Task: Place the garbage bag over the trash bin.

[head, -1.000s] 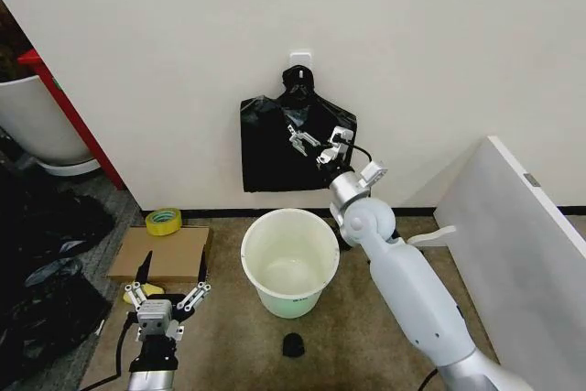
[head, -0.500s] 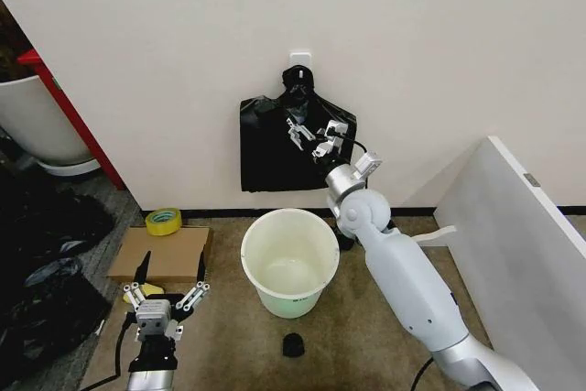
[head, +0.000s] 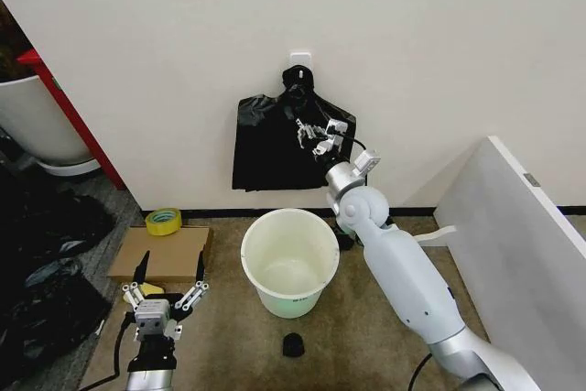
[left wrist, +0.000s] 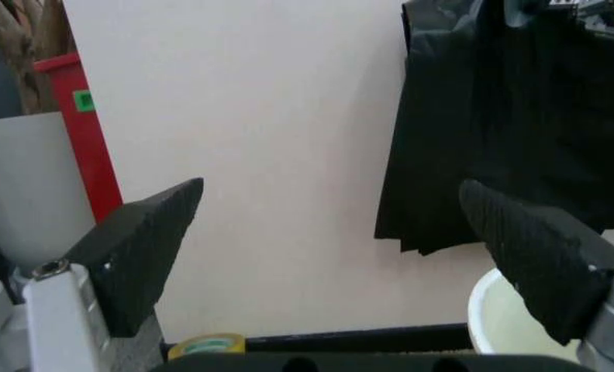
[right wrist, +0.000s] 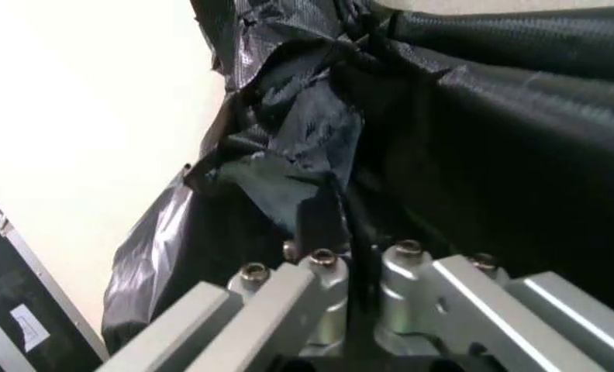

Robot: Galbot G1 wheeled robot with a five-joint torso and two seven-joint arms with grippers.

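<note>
The cream-white trash bin (head: 290,258) stands open on the floor below the wall; its rim (left wrist: 490,304) also edges the left wrist view. A flat black bag bundle (head: 270,148) hangs by its knotted top from a wall hook. My right gripper (head: 317,135) is raised against the bundle's front. In the right wrist view its fingers (right wrist: 318,298) are shut on a thin, glossy, crinkled black layer, the garbage bag (right wrist: 276,147). My left gripper (head: 168,298) hangs open low at the front left, its pads (left wrist: 142,252) wide apart and holding nothing.
A yellow tape roll (head: 163,222) and flat cardboard (head: 160,254) lie left of the bin. A small black lump (head: 293,345) sits in front of it. A white panel (head: 522,244) stands at the right, a large white pot (head: 32,125) and black bags (head: 37,263) at the left.
My right gripper has pushed in against the hanging bundle and its fingers have come together. The bundle's lower edge has swung out to the left. The left arm stayed still.
</note>
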